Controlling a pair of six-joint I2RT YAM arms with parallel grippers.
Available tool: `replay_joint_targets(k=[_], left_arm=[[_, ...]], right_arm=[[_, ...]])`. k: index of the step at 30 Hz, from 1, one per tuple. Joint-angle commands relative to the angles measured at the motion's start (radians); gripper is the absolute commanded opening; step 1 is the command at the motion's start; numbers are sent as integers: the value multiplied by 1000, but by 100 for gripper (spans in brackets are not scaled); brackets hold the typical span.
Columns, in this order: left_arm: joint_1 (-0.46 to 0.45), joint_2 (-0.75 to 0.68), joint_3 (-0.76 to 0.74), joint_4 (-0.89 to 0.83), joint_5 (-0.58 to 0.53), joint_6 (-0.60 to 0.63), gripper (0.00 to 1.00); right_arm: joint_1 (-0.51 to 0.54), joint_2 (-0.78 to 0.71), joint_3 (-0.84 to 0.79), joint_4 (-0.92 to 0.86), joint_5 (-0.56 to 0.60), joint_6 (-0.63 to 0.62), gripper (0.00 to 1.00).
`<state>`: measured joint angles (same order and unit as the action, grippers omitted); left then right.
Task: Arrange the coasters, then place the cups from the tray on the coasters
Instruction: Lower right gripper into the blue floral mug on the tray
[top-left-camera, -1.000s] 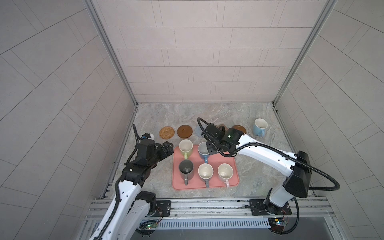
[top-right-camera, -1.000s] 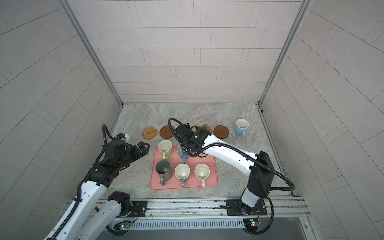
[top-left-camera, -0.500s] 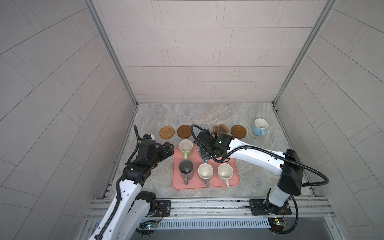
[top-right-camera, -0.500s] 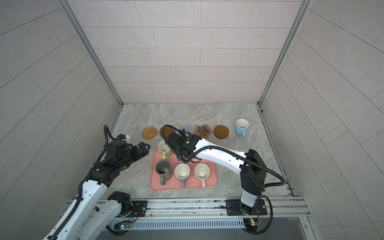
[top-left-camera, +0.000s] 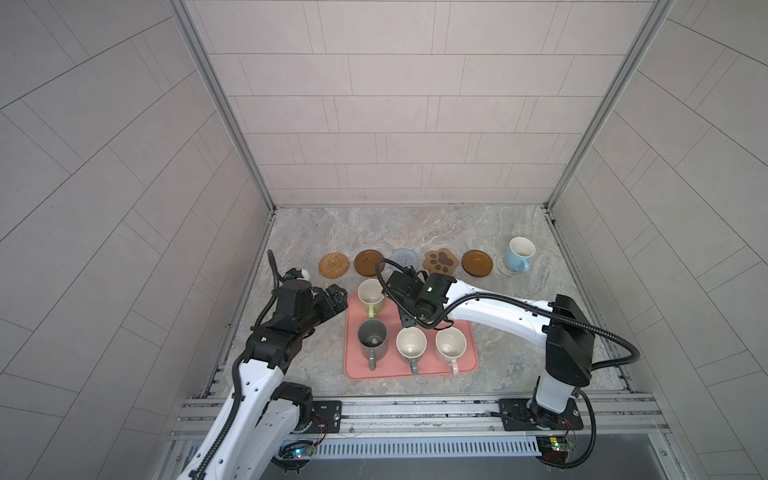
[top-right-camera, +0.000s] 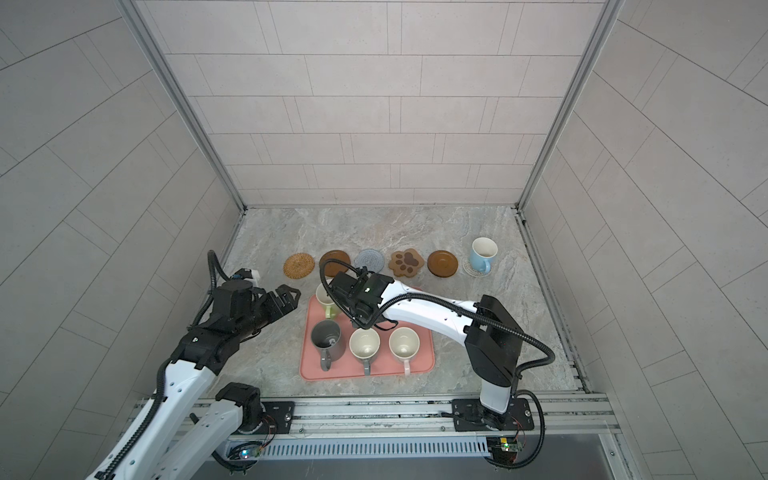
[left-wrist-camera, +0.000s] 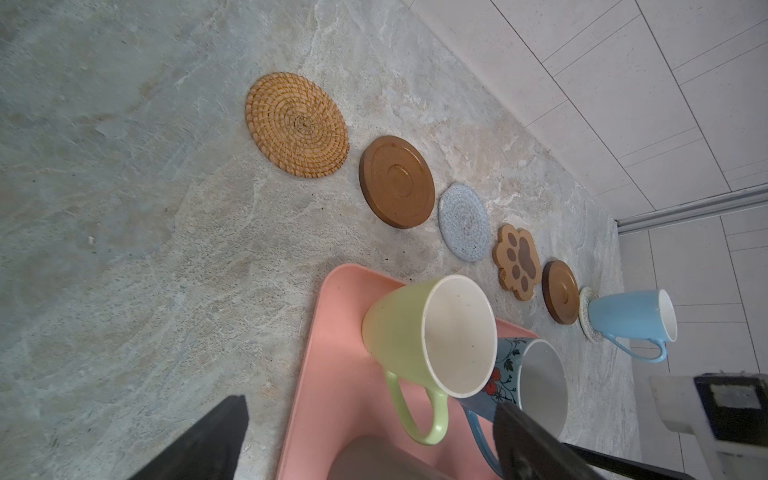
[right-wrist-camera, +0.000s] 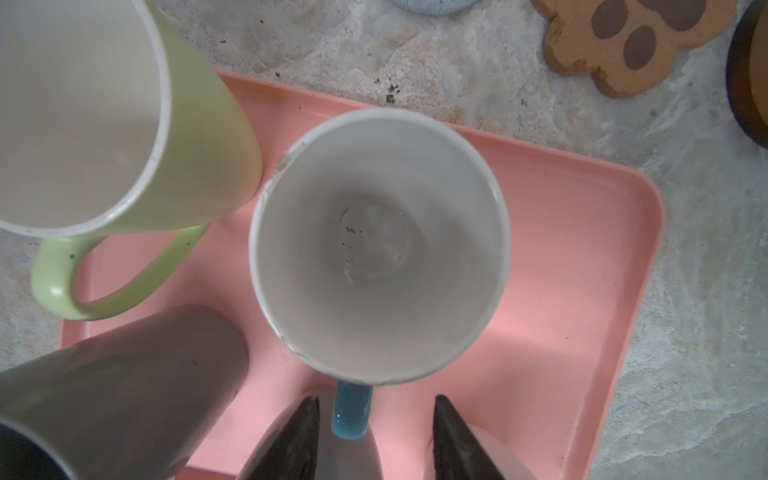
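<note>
Right wrist view looks straight down into a blue mug (right-wrist-camera: 378, 245) with a white inside, standing on the pink tray (right-wrist-camera: 582, 249). The right gripper (right-wrist-camera: 376, 401) has its two dark fingers (right-wrist-camera: 291, 440) on either side of the mug's handle (right-wrist-camera: 351, 409), partly apart, with a sliver of tray showing between each finger and the handle, so nothing is gripped. Both top views hide this mug beneath the right wrist, which reaches across the far half of the tray. Beside it, on the tray's far left corner, stands the green mug (top-left-camera: 370, 293). Along the near edge sit the dark grey mug (top-left-camera: 372, 336), the grey-handled mug (top-left-camera: 410, 345) and the pink-handled mug (top-left-camera: 450, 344), handles pointing toward the robot. Behind the tray, on the marble table (top-left-camera: 415, 228), six coasters lie in a row: from the left, a rattan mat (top-left-camera: 333, 264), a wooden disc (top-left-camera: 369, 262), a blue-grey crochet mat (top-left-camera: 404, 258), a paw-shaped mat (top-left-camera: 442, 261), a second wooden disc (top-left-camera: 477, 262) and a beige crochet mat (top-left-camera: 502, 265) — this last one carries a light blue mug (top-left-camera: 518, 253). The left gripper (top-left-camera: 338, 299) hovers just left of the green mug, jaws spread wide and empty.
</note>
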<state>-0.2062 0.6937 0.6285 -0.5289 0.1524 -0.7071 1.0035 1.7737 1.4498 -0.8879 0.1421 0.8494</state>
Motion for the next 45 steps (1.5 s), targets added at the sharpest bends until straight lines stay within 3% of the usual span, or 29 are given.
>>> replay_joint_targets(k=[1,15,36,45], left_arm=[[-4,-7,-12,5,-10,-11,100],[-4,-7,-12,4,-8,-12,100],[-4,-26,-13,-14,-15,-11,100],[-4,-32,-14,-17,-19,-11,100]], right_arm=[[5,18,-18,-16,11,26,46],[3,38,-44,-8,33,30,42],[-3,49,-83,76,30,8,17],[-6,28,-73,49,65,-13,13]])
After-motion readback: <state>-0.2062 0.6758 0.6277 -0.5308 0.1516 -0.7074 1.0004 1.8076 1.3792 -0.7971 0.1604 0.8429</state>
